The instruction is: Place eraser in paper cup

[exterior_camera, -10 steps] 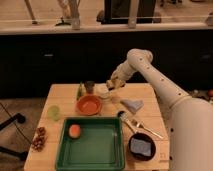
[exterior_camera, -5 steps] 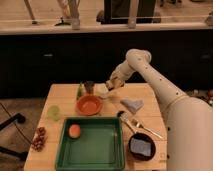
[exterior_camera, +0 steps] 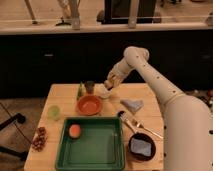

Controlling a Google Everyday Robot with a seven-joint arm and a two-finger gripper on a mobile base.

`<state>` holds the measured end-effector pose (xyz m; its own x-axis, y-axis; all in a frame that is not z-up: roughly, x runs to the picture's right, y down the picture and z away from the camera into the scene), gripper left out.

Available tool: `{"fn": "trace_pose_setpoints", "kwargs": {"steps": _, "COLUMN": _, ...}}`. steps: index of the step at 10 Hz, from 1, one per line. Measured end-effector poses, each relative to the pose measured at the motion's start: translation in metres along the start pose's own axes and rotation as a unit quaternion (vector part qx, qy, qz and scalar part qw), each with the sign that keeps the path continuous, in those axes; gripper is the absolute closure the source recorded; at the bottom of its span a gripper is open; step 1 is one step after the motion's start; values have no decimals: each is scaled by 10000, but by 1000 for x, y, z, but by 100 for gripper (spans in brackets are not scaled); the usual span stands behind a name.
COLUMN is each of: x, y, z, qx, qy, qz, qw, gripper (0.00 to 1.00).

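Observation:
The white paper cup [exterior_camera: 104,93] stands near the back of the wooden table [exterior_camera: 150,111], right of the small dark cup [exterior_camera: 90,86]. My gripper [exterior_camera: 111,83] hangs just above and slightly right of the paper cup, at the end of the white arm that reaches in from the right. I cannot make out the eraser. It may be hidden in the gripper or behind it.
An orange bowl [exterior_camera: 89,105] sits in front of the cups, with a pale green cup [exterior_camera: 54,112] to its left. A green tray [exterior_camera: 95,147] holds an orange fruit [exterior_camera: 75,130]. A blue-grey cloth [exterior_camera: 132,104], a brush [exterior_camera: 131,121] and a black pan [exterior_camera: 142,146] lie on the right, grapes [exterior_camera: 39,138] on the left.
My gripper has moved slightly sideways, closer to the paper cup. Nothing on the table has moved.

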<state>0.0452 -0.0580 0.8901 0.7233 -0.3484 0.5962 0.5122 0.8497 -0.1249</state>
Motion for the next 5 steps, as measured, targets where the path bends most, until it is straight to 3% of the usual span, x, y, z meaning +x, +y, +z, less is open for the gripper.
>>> {"fn": "trace_pose_setpoints", "kwargs": {"steps": 5, "x": -14, "y": -7, "z": 0, "qx": -333, "qy": -245, "qz": -723, "qw": 9965, "gripper": 98}}
